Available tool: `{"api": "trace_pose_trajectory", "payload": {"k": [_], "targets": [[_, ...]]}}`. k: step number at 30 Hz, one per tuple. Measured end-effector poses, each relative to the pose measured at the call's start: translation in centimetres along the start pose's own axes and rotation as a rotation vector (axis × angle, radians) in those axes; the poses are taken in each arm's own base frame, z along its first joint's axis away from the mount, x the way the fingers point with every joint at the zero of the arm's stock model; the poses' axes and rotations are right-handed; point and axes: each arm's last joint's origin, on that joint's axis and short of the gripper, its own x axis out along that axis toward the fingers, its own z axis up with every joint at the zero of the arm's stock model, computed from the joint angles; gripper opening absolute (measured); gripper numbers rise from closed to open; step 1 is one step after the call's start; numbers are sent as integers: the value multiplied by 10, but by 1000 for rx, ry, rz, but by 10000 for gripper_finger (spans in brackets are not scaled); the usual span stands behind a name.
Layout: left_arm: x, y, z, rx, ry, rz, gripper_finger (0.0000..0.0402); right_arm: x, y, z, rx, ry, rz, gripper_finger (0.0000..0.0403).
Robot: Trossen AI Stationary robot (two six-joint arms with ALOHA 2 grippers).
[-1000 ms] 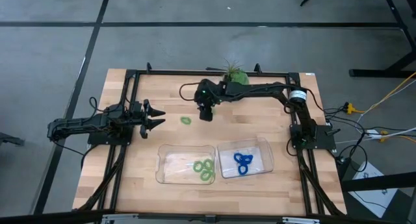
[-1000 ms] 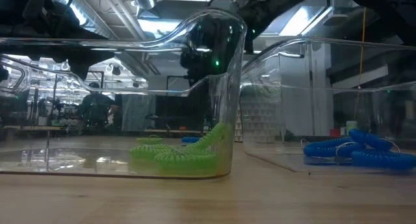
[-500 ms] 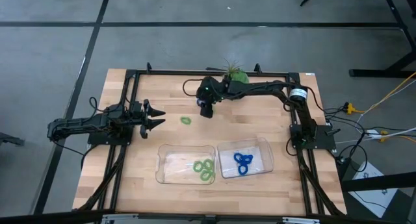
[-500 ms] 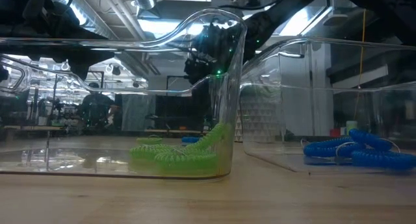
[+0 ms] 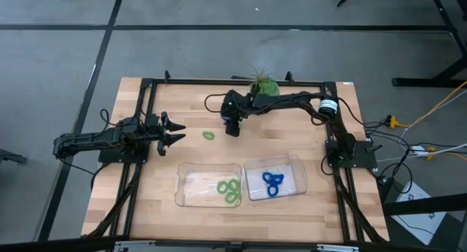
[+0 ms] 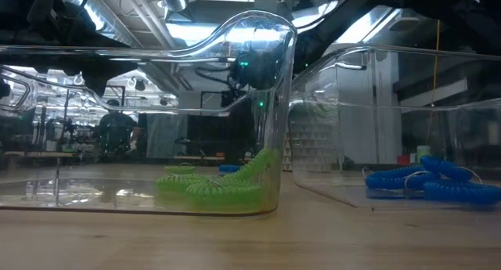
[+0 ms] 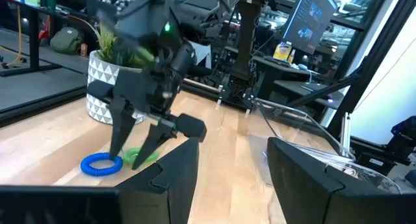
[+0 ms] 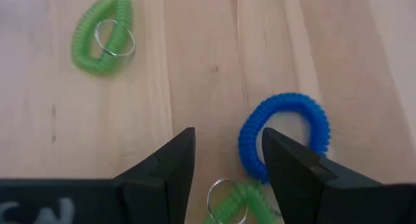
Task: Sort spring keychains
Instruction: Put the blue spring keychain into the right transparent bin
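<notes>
Blond wood planks form the desk (image 5: 146,208), bordered at its back and sides by a black frame (image 5: 219,81) and lying bare across its near left corner and far left quarter. Two clear trays sit side by side toward the near edge: the left tray (image 5: 191,188) holds light green spring keychains (image 5: 229,190) bunched against its right wall, leaving the rest of its floor open, and the right tray (image 5: 292,168) holds bright blue spring keychains (image 5: 273,182) near its middle. A potted plant (image 5: 263,84) in a white patterned pot stands at the far edge. The right arm reaches from its base at the right side across the back of the desk, its right gripper (image 5: 233,128) pointed down over the open wood just in front of the plant, jaws apart and empty. Directly beneath it lie a blue keychain (image 8: 285,134) and a green keychain (image 8: 242,203) touching each other, the blue ring straddled by one finger. A lone green keychain (image 5: 209,135) lies apart to the left, with free wood all around it. The left gripper (image 5: 177,131) waits raised at the left side, jaws apart, tips pointing toward that lone green loop.
</notes>
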Motion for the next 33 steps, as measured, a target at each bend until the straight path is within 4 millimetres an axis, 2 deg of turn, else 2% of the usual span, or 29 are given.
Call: {"api": "trace_pose_trajectory", "payload": {"k": [6,13,21,27,33], "targets": [[0,0,0,0,5,2,178,14,0,-9,-9,37,-3,178],[0,0,0,0,3,1,178,15,1,-9,-15,42,-6,172],[0,0,0,0,2,1,178,14,3,-12,-114,78,10,114],[0,0,0,0,2,1,178,14,11,-14,-202,110,51,68],[0,0,0,0,2,1,178,13,21,-13,-219,120,99,17]]}}
